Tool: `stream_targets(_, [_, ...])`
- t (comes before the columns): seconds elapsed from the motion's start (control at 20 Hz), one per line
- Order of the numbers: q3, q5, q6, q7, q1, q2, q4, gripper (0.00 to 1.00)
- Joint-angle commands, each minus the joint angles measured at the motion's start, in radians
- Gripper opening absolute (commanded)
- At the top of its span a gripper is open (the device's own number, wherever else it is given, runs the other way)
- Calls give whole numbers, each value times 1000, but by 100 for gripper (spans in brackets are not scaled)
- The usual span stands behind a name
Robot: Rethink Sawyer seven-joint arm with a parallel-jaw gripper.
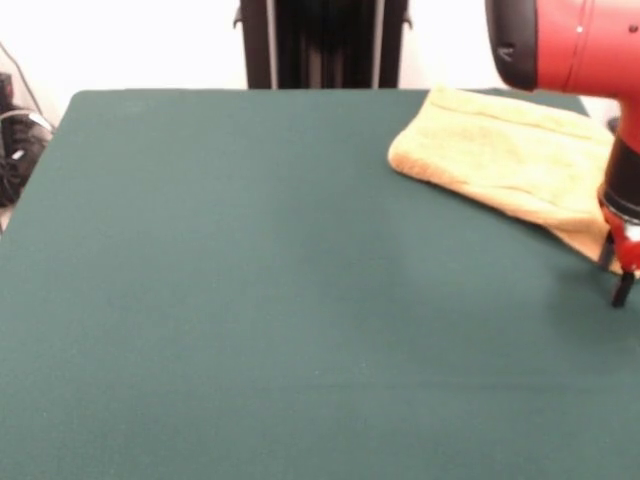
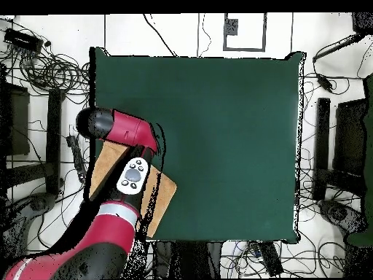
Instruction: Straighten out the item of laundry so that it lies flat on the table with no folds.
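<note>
The orange-tan towel (image 1: 500,150) lies folded over and bunched at the far right of the green table (image 1: 250,300). My gripper (image 1: 620,275) hangs low at the towel's near right corner, close to the table surface and partly cut off by the picture's right edge. I cannot see whether it grips the cloth. In the overhead view the red arm (image 2: 124,131) covers most of the towel (image 2: 162,197). There the towel lies at the table's (image 2: 218,131) lower left corner and the gripper is hidden under the arm.
The robot's black pedestal (image 1: 322,45) stands behind the table's far edge. Cables (image 1: 15,140) lie off the table's left side. In the overhead view, cables and black stands (image 2: 324,146) surround the table.
</note>
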Motion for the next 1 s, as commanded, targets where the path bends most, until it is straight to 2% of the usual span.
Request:
stream_targets(0.05, [90,56,107,339,45,7,23,100])
stream_targets(0.25, [42,21,225,337,51,-71,46,100])
stream_targets(0.5, [-28,-38,314,291,43,-91,9,100])
stream_targets(0.8, [-71,-109,352,195,2,-93,-41,100])
stream_targets(1.0, [-64,-129,360,161,-13,-116,-27,100])
